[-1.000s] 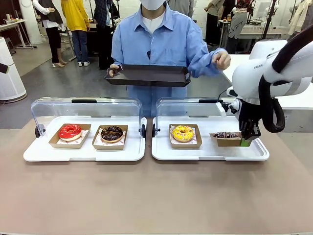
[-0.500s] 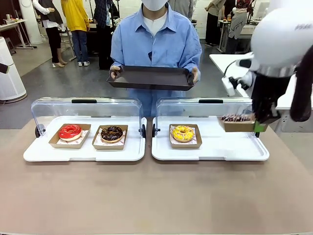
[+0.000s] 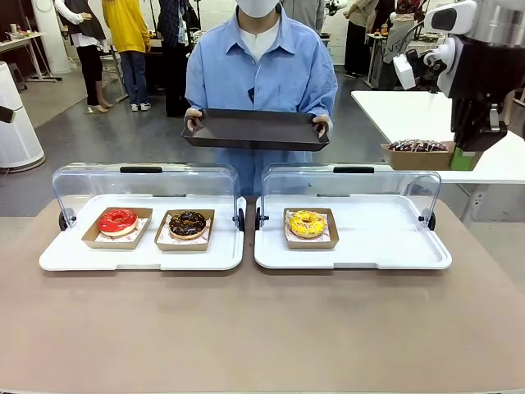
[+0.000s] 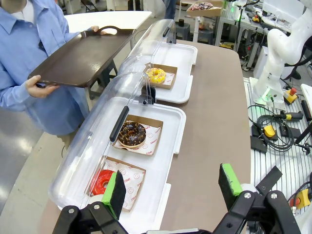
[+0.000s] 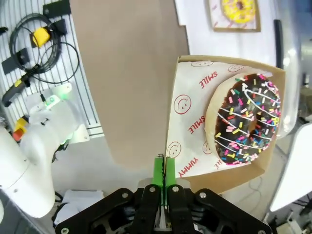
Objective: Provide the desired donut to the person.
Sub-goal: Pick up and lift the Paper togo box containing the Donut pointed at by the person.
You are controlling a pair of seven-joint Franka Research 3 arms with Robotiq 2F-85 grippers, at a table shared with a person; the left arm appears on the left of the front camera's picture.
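Observation:
My right gripper is shut on the edge of a cardboard box that holds a chocolate donut with coloured sprinkles. It hangs high at the right, above the right white tray. In the right wrist view the green pads pinch the box's paper-lined rim, and the sprinkled donut lies flat inside. The person in a light-blue shirt stands at the far side and holds a dark serving tray with both hands. My left gripper is open with nothing between its fingers, above the table's left end.
A yellow donut sits boxed on the right white tray. A red donut and a chocolate donut sit on the left white tray. Clear lids stand open behind both trays. A white side table is at the far right.
My right gripper has lifted the boxed sprinkled donut up off the right white tray and a little to the right. The person's free hand has taken hold of the dark tray.

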